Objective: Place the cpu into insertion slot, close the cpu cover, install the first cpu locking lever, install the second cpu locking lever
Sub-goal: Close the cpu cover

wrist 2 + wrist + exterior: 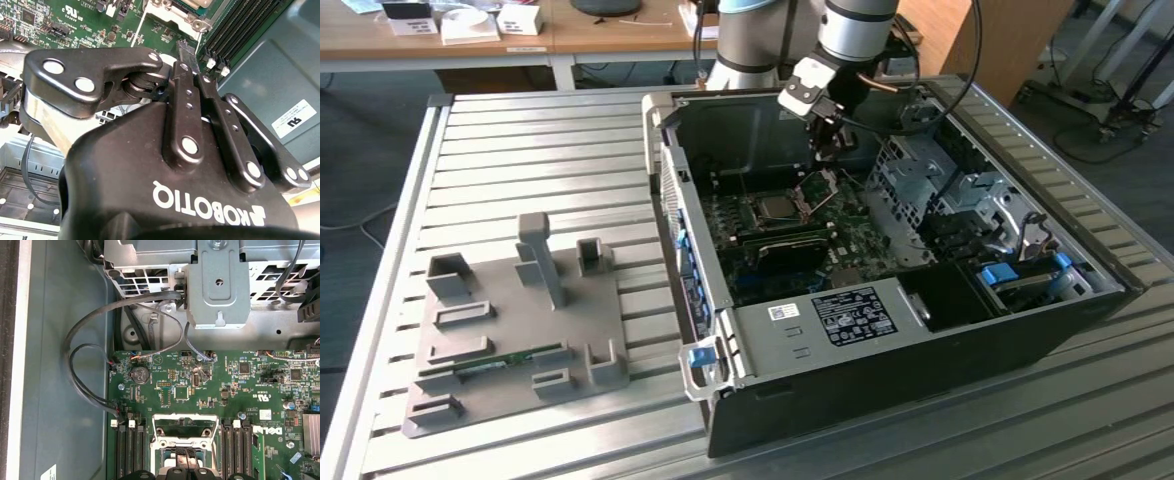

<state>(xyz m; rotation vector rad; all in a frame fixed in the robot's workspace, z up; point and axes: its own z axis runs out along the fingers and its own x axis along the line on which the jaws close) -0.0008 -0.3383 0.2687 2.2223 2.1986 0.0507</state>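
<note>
The cpu (778, 208), a pale square, lies flat in the insertion slot (753, 214) at the middle of the motherboard (854, 240). It sits inside the open computer case (881, 380), which stands on the slatted metal surface (534, 150).

In the exterior view, the cpu cover (821, 190) stands raised off the slot's three o'clock side. Its frame is tipped up with the free edge pointing to about twelve o'clock, which leaves the chip beneath uncovered. The pincer (829, 158) hangs from the single arm directly over that free edge. From the fingertips the cover lies at six o'clock and just beside them, and the cpu lies at about seven o'clock, a little farther off. Whether the tips touch the frame cannot be told from here.

The second wrist view, close on the pincer (192, 62), shows what the wider shot does not: the two fingers (182, 100) are drawn together, with no gap visible at their tips. If a thin edge is caught between them, it is hidden.

The first wrist view shows the insertion slot (156, 440) flanked by the black memory slots (129, 450), with the pincer (186, 472) over its middle.

A grey fixture tray (507, 330) sits well apart, at nine o'clock from the case.
</note>
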